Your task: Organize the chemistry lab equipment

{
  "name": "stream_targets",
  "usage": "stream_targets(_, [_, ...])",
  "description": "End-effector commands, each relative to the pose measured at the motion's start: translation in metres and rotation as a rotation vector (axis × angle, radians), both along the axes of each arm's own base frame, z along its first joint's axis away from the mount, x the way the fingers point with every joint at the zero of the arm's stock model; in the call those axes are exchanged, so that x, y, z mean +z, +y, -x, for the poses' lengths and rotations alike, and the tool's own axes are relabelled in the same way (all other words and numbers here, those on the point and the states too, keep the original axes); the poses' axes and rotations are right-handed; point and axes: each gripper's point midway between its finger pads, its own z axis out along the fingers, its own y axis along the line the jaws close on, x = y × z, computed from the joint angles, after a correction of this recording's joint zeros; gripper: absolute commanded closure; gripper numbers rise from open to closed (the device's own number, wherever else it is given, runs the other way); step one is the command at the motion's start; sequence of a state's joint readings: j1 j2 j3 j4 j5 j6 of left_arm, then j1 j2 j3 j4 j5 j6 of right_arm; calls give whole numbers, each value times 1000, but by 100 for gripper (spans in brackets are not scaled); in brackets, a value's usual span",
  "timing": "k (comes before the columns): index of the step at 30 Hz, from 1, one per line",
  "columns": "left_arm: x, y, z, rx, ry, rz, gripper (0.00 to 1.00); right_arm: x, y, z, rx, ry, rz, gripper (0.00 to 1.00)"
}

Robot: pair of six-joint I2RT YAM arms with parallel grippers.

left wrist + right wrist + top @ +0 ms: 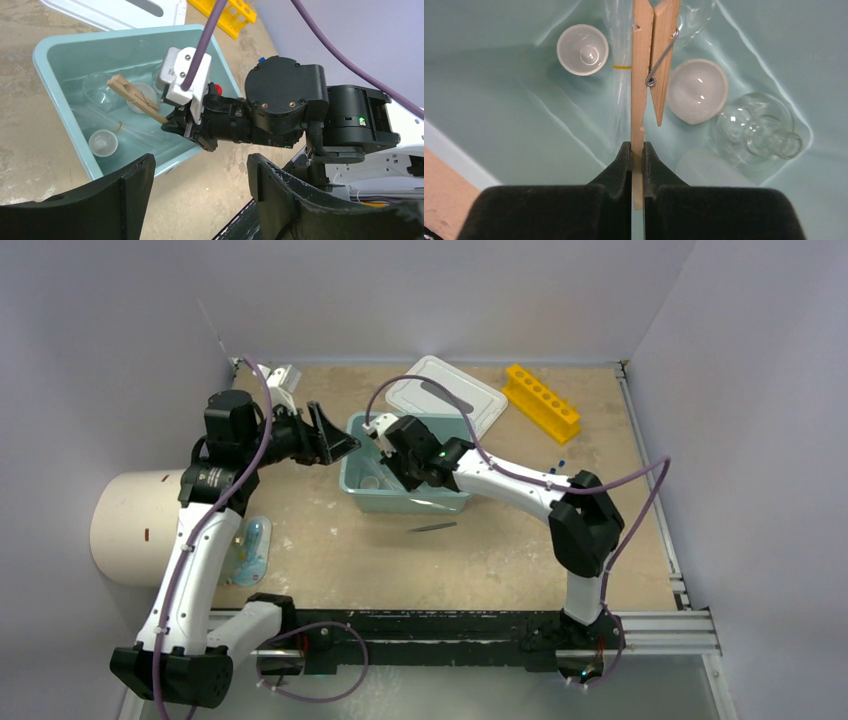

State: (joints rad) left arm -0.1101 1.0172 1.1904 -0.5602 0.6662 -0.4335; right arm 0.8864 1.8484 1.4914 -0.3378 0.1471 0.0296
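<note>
My right gripper is shut on one leg of a wooden spring clamp and holds it over the inside of the teal tub. Below the clamp lie two small white bowls, a clear tube with a yellow band and a clear glass flask. In the left wrist view the wooden clamp sticks out from the right gripper above the tub. My left gripper is open and empty, just left of the tub. Metal tweezers lie on the table in front of the tub.
The tub's white lid lies behind it, and a yellow tube rack sits at the back right. A big cream cylinder lies at the left edge, with a clear plastic item beside it. Walls close in on three sides.
</note>
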Motion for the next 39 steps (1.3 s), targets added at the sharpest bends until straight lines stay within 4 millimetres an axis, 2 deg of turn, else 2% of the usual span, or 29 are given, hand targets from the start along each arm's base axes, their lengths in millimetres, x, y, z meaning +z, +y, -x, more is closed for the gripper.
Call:
stream_targets(1, [1,2,0,3,-43,-27,32,6,9,-1,25,-14,33,100])
stream_targets(5, [2,0,1,1,-54,-47,32,-2,10,-2,24,-5,51,100])
stream_targets(11, [1,-1,0,1,-59,-64,32,-5,11,-5,11,-7,58,87])
stream_targets(18, [1,-3,-1,0,-63,-77,32,15,13,-8,-9,-36,19,70])
stream_targets(23, [2,-4,-3,3,-67,-92,32,45,16,-4,-11,-51,-55,64])
stream_targets(28, [2,-5,-5,0,-67,-100,32,92,13,2,-39,-93,-178,58])
stream_targets(29, [2,-6,-5,0,-66,-101,32,106,10,4,-48,-112,-210,57])
stream_targets(34, [-2,-6,-7,1,-56,-107,32,149,-17,12,-132,-185,-309,51])
stream_targets(39, [-10,-1,-14,43,-38,-133,32,177,-61,28,-260,-246,-399,45])
